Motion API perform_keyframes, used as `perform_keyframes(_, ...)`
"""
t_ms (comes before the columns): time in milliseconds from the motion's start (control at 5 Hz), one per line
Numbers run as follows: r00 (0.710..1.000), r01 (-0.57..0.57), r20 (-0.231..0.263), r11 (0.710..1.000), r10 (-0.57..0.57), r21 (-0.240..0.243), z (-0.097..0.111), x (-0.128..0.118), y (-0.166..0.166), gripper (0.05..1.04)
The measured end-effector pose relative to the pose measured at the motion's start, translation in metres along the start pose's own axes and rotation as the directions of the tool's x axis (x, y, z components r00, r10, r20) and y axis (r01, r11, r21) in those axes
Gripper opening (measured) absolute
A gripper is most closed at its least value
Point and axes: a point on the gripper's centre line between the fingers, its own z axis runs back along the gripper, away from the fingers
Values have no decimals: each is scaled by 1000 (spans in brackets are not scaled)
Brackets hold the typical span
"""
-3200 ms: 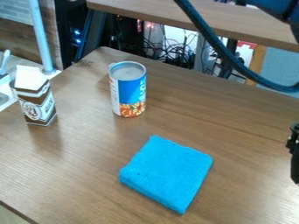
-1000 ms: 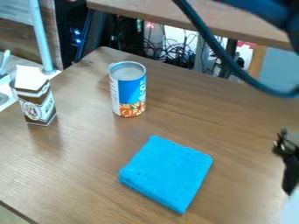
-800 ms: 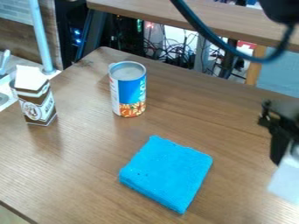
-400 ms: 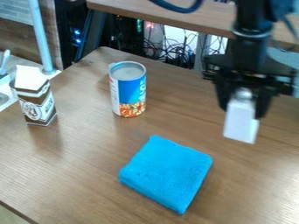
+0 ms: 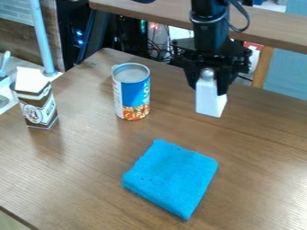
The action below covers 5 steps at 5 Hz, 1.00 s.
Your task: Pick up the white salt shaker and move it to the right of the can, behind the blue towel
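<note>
Fingers on the black hand squeeze a white block from two sides, so we say the hand is closed on it. We see the block pointing down, a little tilted, with a shiny round top between the fingers. It hangs over the far part of the brown table, to the right of a can and behind a cloth.

We see the can standing up straight. It is blue and white, with a gray top and a picture of orange and red food near its bottom. It is the thing nearest to the block, but the two do not touch.

Closer to us, the bright blue cloth lies flat and folded, turned so one corner points toward us. It is apart from the can.

Over on the left, we see a little brown and white carton standing up, with a white top. It is well apart from the hand.

Behind the carton, we see a light blue pole going up. At the back there is another table, and lots of messy wires hang under it.
</note>
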Motion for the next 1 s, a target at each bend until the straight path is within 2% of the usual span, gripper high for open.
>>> perform_keyframes(200,999,20,-40,1000,-19,13,-22,0,12,643)
perform_keyframes(400,994,87,-63,996,-86,10,-54,8,18,643)
perform_keyframes(600,989,127,-76,992,-126,9,-71,12,18,643)
perform_keyframes(800,990,119,-76,993,-119,7,-75,19,28,691)
perform_keyframes(1000,992,86,-89,996,-87,-9,-74,18,40,966)
